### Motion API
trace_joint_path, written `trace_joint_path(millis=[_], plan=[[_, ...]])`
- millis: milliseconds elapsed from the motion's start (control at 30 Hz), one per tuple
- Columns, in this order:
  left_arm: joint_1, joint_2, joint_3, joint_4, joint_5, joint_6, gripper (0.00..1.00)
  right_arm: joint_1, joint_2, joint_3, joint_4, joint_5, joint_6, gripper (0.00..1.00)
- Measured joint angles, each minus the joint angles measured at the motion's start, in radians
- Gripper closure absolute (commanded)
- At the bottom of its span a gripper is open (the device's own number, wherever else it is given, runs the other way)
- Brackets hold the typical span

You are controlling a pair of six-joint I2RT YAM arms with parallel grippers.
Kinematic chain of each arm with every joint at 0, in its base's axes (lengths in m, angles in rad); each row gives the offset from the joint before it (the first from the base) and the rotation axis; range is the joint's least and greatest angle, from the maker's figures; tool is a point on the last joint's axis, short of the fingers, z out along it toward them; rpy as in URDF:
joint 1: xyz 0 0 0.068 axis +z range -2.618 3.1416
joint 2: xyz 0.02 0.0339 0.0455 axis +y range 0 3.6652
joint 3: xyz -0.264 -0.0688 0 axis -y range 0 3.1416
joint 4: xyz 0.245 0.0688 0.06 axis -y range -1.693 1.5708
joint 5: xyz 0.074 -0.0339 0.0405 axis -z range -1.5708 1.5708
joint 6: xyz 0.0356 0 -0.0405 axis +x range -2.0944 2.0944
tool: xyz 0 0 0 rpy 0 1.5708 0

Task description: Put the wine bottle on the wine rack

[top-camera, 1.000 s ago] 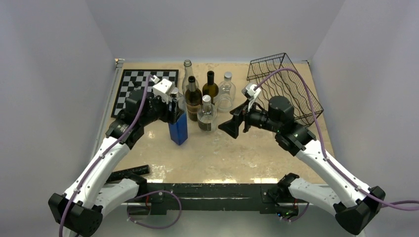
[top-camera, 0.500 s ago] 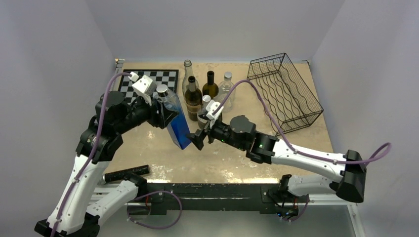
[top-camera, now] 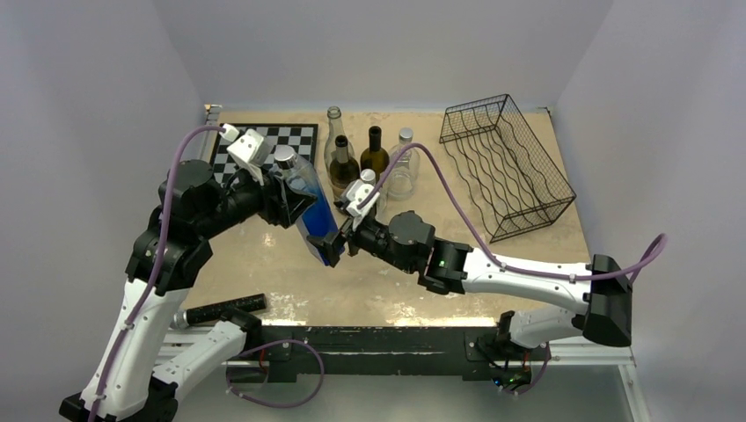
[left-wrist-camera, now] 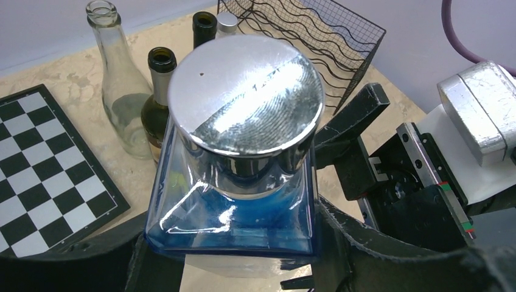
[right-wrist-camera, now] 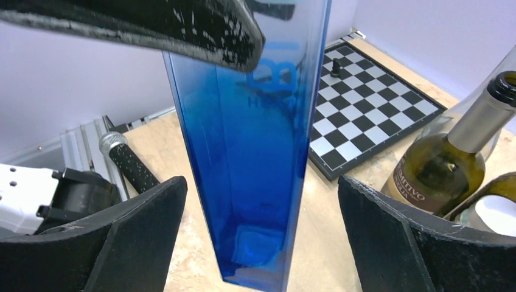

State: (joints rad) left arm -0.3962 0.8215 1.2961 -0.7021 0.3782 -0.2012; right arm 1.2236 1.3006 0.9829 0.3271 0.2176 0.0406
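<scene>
The wine bottle is a tall square blue glass bottle with a silver cap. It is tilted, with the cap toward the back left. My left gripper is shut on its upper body, with the fingers on both sides of the blue shoulder. My right gripper is open, with its jaws on either side of the bottle's lower end and not touching it. The black wire wine rack stands at the back right, far from both grippers, and also shows in the left wrist view.
A chessboard lies at the back left. Several bottles stand at the back middle: a clear one, dark ones, and a short capped one just behind my right wrist. A black microphone lies at the near left edge.
My left gripper has raised and tilted the blue bottle toward the left. My right arm has swung left from near the rack, and its open jaws now straddle the bottle's lower end.
</scene>
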Motion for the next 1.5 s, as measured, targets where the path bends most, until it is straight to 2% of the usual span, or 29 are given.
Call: trace_joint_path(millis=[233, 367, 500, 567, 700, 833, 1067, 1167, 1233, 1267, 1300, 1433, 1500], plan=[[0.0, 0.01, 0.009, 0.0, 0.005, -0.032, 1.0, 0.0, 0.084, 0.058, 0.006, 0.021, 0.036, 0.02], [0.0, 0.003, 0.021, 0.003, 0.013, -0.052, 1.0, 0.0, 0.123, 0.055, 0.022, 0.068, 0.043, 0.09], [0.0, -0.011, 0.032, 0.002, 0.011, -0.058, 1.0, 0.007, 0.119, 0.001, 0.128, 0.091, 0.035, 0.14], [0.0, -0.019, 0.037, 0.0, 0.011, -0.061, 1.0, 0.01, 0.119, -0.014, 0.164, 0.099, 0.024, 0.13], [0.0, -0.034, 0.044, 0.001, 0.01, -0.069, 1.0, 0.013, 0.119, -0.025, 0.206, 0.107, -0.011, 0.02], [0.0, -0.05, 0.05, -0.002, 0.01, -0.069, 1.0, 0.014, 0.119, -0.03, 0.232, 0.103, -0.044, 0.04], [0.0, -0.056, 0.056, -0.006, 0.008, -0.069, 1.0, 0.015, 0.119, -0.055, 0.242, 0.087, -0.076, 0.28], [0.0, -0.056, 0.058, -0.013, -0.002, -0.07, 1.0, 0.016, 0.119, -0.055, 0.234, 0.082, -0.109, 0.58], [0.001, -0.053, 0.06, -0.023, -0.019, -0.092, 1.0, 0.024, 0.117, -0.055, 0.219, 0.079, -0.167, 0.96], [0.001, -0.051, 0.06, -0.032, -0.019, -0.095, 0.94, 0.029, 0.115, -0.055, 0.21, 0.088, -0.169, 1.0], [0.001, -0.051, 0.06, -0.042, -0.019, -0.094, 0.75, 0.029, 0.112, -0.055, 0.199, 0.091, -0.179, 1.0], [0.0, -0.06, 0.06, -0.044, -0.005, -0.095, 0.24, 0.028, 0.077, -0.054, 0.156, 0.108, -0.244, 1.0], [-0.004, -0.073, 0.06, -0.041, 0.001, -0.09, 0.12, 0.029, 0.046, -0.054, 0.129, 0.118, -0.302, 1.0]])
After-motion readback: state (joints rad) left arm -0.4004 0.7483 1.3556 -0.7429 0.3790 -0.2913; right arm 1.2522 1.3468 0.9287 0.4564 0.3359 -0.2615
